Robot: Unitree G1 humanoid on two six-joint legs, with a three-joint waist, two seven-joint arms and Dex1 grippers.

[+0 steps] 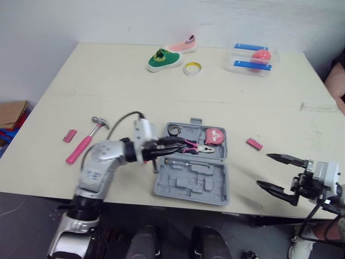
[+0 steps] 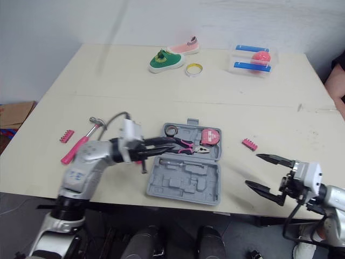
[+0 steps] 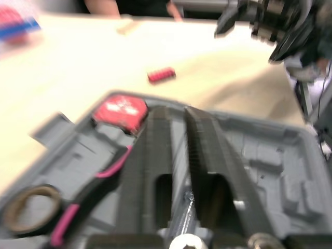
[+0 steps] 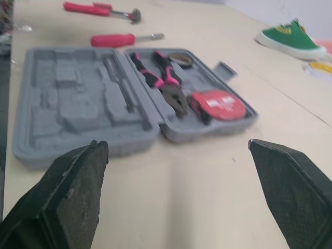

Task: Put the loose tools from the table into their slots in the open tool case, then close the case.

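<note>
The grey tool case (image 1: 188, 183) lies open near the table's front edge. In its far half sit pink-handled pliers (image 1: 202, 148), a red tape measure (image 1: 214, 136) and a black tape roll (image 1: 173, 130). My left gripper (image 1: 182, 147) hovers over the case beside the pliers' handles, open by a narrow gap with nothing between its fingers. A pink-handled hammer (image 1: 83, 143) and a pink bit strip (image 1: 69, 135) lie left of the case, and a red screwdriver (image 4: 116, 39) lies by its left side. Another pink bit strip (image 1: 254, 143) lies to the right. My right gripper (image 1: 263, 169) is wide open right of the case.
At the table's far side are a green shoe (image 1: 164, 59), a pink shoe (image 1: 183, 46), a yellow tape roll (image 1: 192, 68) and a clear box (image 1: 253, 58). A person's arm (image 1: 337, 81) shows at the right edge. A cardboard box (image 1: 11, 113) stands off the table's left.
</note>
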